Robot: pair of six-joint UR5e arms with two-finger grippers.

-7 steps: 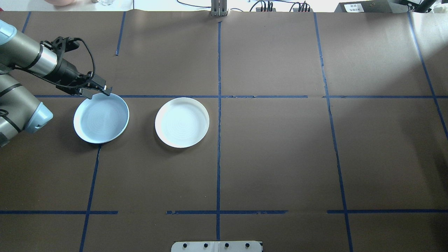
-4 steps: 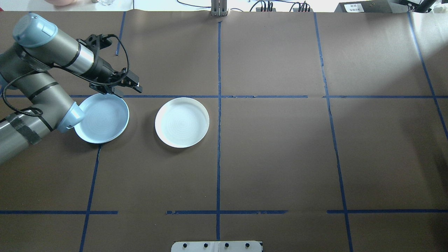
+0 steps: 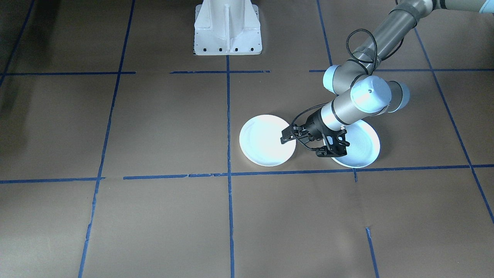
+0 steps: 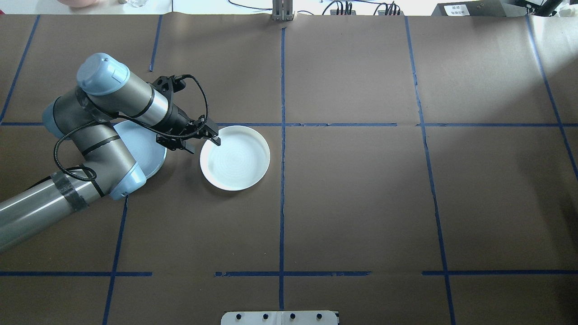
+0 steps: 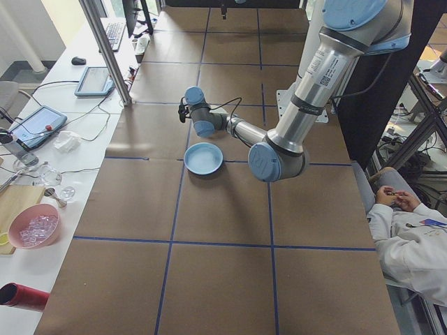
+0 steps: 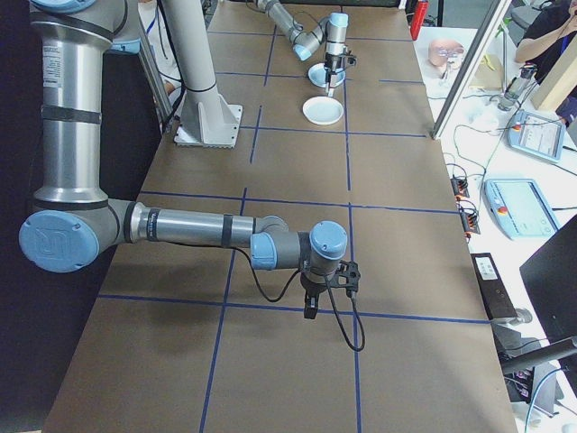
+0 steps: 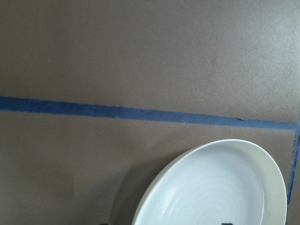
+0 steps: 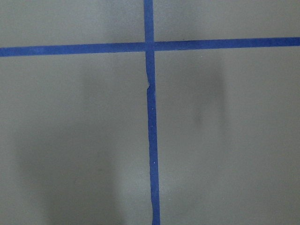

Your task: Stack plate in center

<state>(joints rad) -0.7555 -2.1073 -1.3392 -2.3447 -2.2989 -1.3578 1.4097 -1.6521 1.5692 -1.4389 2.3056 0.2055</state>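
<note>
A white plate (image 4: 237,160) (image 3: 262,144) lies just left of the table's centre line. It also fills the bottom of the left wrist view (image 7: 215,192). A light blue plate (image 4: 151,151) (image 3: 362,146) lies further to the robot's left, partly hidden under the left arm. My left gripper (image 4: 210,139) (image 3: 286,137) hangs over the white plate's far-left rim, open and holding nothing. My right gripper (image 6: 309,311) shows only in the exterior right view, low over a blue tape cross. I cannot tell whether it is open or shut.
Blue tape lines (image 4: 282,180) split the brown table into squares. The robot's white base (image 3: 227,27) stands at the table's edge. A side bench with tablets and a pink bowl (image 5: 31,227) runs along the far edge. A seated person (image 5: 412,237) is by the table's left end.
The left arm has swung to the right, from the blue plate's far rim to the white plate's left rim. Neither plate has moved.
</note>
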